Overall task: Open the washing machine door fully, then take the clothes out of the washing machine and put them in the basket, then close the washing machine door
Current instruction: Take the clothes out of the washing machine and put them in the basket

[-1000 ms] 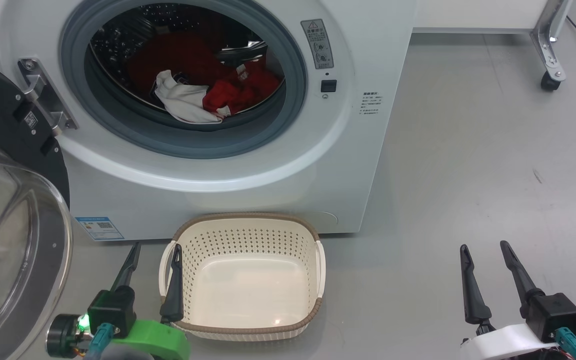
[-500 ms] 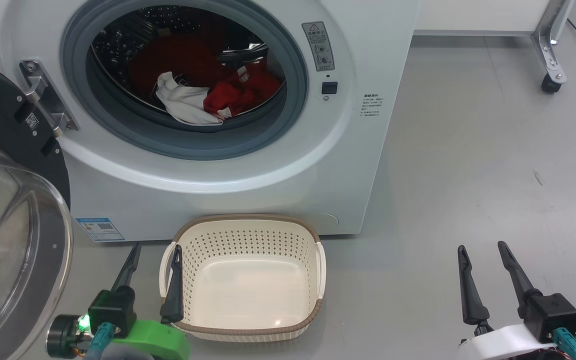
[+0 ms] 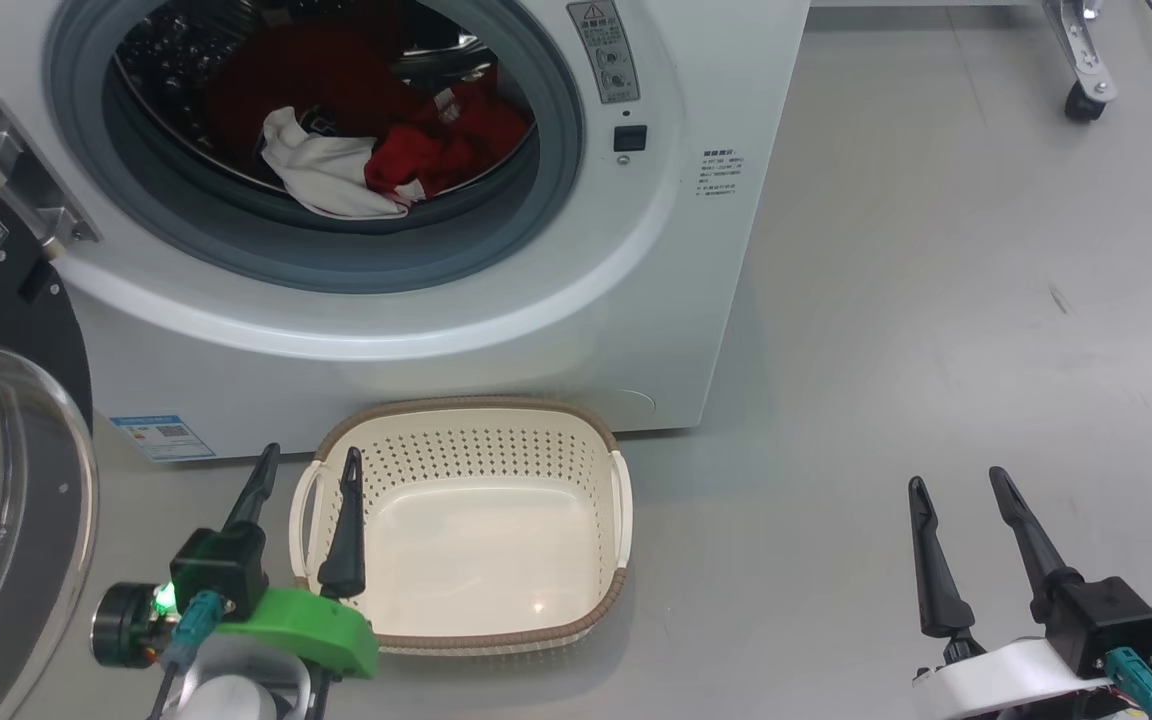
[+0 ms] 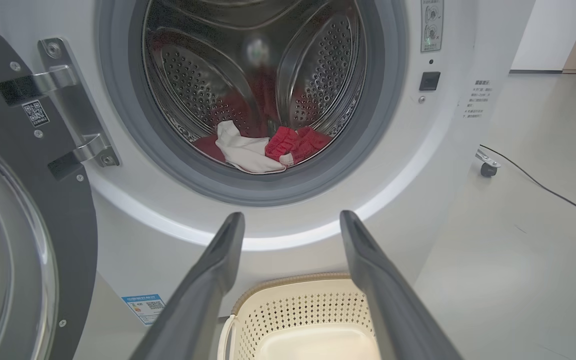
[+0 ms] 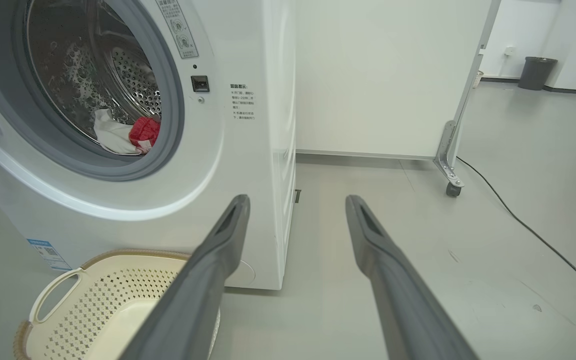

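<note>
Open washer, both grippers spread wide and holding nothing.
The round glossy black-rimmed glass washing machine door [image 3: 6, 430] stands swung out on the left of the big white boxy washing machine [image 3: 436, 300]. The red clothes [image 3: 376, 150], with one white piece, lie low in the perforated steel drum. The small cream perforated plastic basket [image 3: 456, 408] sits just before the machine. The left gripper [image 3: 311, 455] is by its left handle, and the right gripper [image 3: 956, 480] is well apart over grey floor [image 3: 936, 300].

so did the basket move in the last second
No. The basket keeps its place in front of the washing machine, right of its blue label sticker; the whole head view shifted, so the camera moved.
</note>
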You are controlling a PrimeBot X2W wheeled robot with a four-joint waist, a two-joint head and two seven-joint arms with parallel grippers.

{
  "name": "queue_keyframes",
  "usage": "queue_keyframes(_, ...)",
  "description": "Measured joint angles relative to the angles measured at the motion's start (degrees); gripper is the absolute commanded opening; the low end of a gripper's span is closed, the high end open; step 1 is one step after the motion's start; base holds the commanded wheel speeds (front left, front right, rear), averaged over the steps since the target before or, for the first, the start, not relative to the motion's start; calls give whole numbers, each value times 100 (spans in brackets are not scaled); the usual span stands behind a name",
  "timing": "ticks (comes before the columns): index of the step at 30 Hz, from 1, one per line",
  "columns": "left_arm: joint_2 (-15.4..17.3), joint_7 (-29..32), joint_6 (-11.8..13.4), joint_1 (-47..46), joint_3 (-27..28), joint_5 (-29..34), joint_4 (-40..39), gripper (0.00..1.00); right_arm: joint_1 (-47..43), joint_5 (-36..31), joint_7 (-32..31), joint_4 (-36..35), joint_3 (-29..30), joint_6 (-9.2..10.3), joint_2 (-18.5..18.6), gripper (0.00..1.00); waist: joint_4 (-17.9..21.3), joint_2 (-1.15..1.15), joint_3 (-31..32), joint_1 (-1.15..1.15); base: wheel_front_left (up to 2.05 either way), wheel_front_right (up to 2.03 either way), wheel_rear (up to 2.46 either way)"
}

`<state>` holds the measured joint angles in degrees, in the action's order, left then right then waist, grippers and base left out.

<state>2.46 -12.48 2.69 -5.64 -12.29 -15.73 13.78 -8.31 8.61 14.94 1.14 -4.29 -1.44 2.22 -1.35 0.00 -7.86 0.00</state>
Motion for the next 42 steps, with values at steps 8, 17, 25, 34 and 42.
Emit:
queue_keyframes(8, -8, 342, -200, -813, -43, -276, 413, 100, 126, 0, 0, -121, -4, -27, 0, 100, 180, 0, -409, 0, 0, 0, 0)
queue_keyframes(17, 57, 1217, -463, -2149, 55, -460, 1013, 100, 529, 2, 0, -270, -56, -99, 1, 100, 476, 0, -1075, 0, 0, 0, 0)
queue_keyframes(25, 372, 1758, -548, -3205, 299, -601, 1277, 100, 825, 230, 0, -309, -146, -102, 2, 100, 756, 0, -1534, 0, 0, 0, 0)
queue_keyframes(34, 877, 2376, -601, -4364, 616, -728, 1648, 100, 1151, 550, 0, -341, -337, -96, 4, 100, 1235, 0, -2131, 0, 0, 0, 0)
queue_keyframes(42, 1356, 2743, -609, -5020, 637, -576, 1897, 100, 1391, 786, 0, -300, -543, -87, 3, 100, 1644, 0, -2538, 0, 0, 0, 0)
